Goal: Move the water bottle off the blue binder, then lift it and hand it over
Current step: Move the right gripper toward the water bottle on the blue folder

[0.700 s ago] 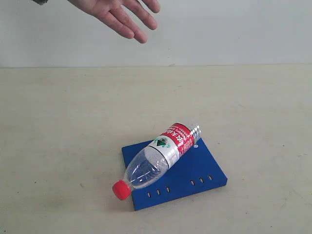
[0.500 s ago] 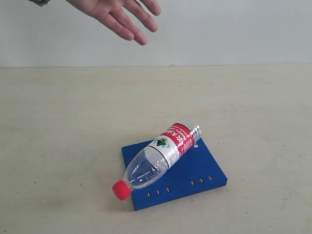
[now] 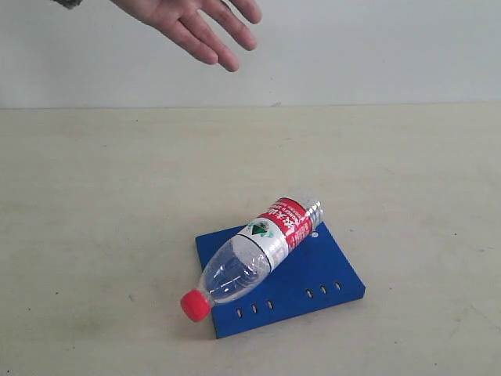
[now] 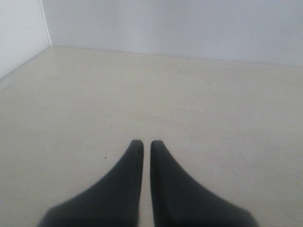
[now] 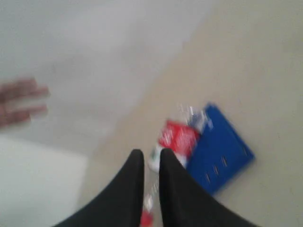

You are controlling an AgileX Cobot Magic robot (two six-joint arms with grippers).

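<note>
The left gripper (image 4: 147, 144) has its two black fingers drawn in to a thin slit, with nothing between them. Beyond its tips there is only the pale beige table (image 4: 213, 104), running back to a plain white wall (image 4: 189, 23).

The right gripper (image 5: 151, 153) is pinched just as narrow, and it too holds nothing. Its wrist view is blurred. Past its tips lies the small clear plastic water bottle (image 5: 177, 137), apart from the fingers, and the flat, square, hard-covered blue binder (image 5: 220, 142) is under the bottle's far end. A person's open hand (image 5: 19, 101) shows as a smear well off to one side.

From the exterior view, the water bottle (image 3: 254, 254) lies on its side, slantwise across the blue binder (image 3: 321, 274). Its ribbed base sits near the binder's far corner. Its red cap (image 3: 195, 305) juts out past the near left edge, above the table (image 3: 117, 196). A red, white and green label (image 3: 282, 223) wraps the body. Two groups of three small slots run along the binder's near edge.

The hand (image 3: 188, 19) hangs in the upper left, fingers spread and pointing down toward the middle. It is well apart from the bottle, with the wall (image 3: 376, 47) behind it.
</note>
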